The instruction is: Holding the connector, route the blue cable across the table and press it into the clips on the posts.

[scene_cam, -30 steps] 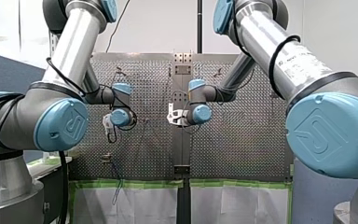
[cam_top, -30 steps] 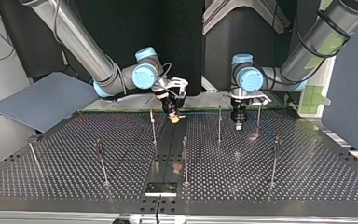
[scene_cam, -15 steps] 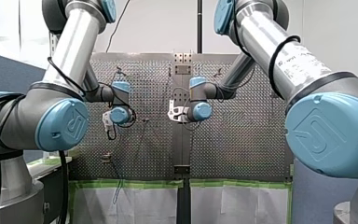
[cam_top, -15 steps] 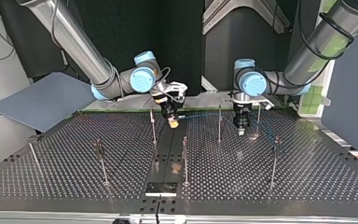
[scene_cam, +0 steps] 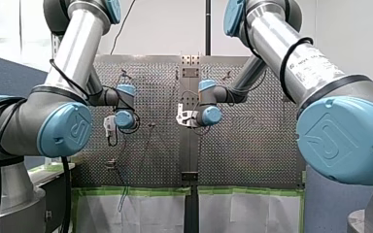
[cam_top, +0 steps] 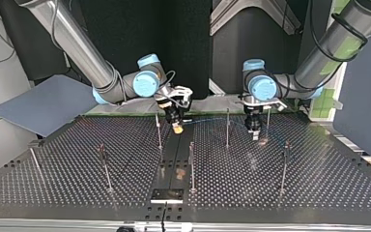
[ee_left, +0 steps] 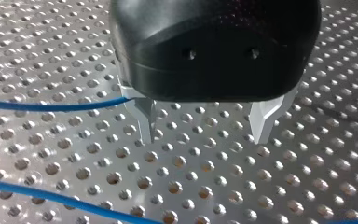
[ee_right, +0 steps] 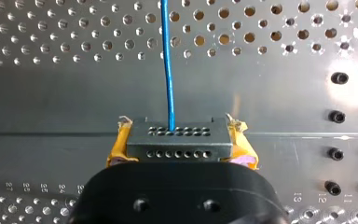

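The right gripper (ee_right: 179,140) pinches the connector (ee_right: 177,148) over the table's (ee_right: 74,102) plain centre strip, cable (ee_right: 168,70) leading ahead. The left gripper (ee_left: 204,134) gapes empty, cable just beside one finger; a post (cam_top: 227,126) stands between them.

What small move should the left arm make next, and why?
Probably shift the left gripper sideways until the blue cable sits between its jaws. They stand open and empty, with the cable beside one of them, not between, while the right gripper holds the connector.
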Tool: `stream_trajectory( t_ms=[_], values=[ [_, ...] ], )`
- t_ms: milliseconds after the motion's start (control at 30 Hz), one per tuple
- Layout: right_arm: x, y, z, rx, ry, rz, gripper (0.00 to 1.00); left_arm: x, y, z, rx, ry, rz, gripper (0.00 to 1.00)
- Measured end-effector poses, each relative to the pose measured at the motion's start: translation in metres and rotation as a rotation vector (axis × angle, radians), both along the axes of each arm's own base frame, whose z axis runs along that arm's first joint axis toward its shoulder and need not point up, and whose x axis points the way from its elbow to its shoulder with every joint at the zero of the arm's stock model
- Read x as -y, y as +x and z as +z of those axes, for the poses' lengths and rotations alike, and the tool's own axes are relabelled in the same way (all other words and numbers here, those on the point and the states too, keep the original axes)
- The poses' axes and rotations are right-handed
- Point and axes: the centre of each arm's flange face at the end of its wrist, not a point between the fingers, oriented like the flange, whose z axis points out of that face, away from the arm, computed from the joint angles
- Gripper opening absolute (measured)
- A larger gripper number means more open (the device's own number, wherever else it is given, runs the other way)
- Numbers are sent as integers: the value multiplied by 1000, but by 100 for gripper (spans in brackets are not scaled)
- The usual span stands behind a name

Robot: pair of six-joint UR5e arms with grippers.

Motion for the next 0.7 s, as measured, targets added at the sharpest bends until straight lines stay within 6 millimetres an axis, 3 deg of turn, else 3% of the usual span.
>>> stream_trajectory(
  t_ms=[400,700],
  values=[
    [6,-6,-1,-7,4,-16,0,4,-31,-18,-138,62,26,100],
    [13,-15,-2,-18,7,-39,0,18,-66,-9,-159,52,-3,100]
  ],
)
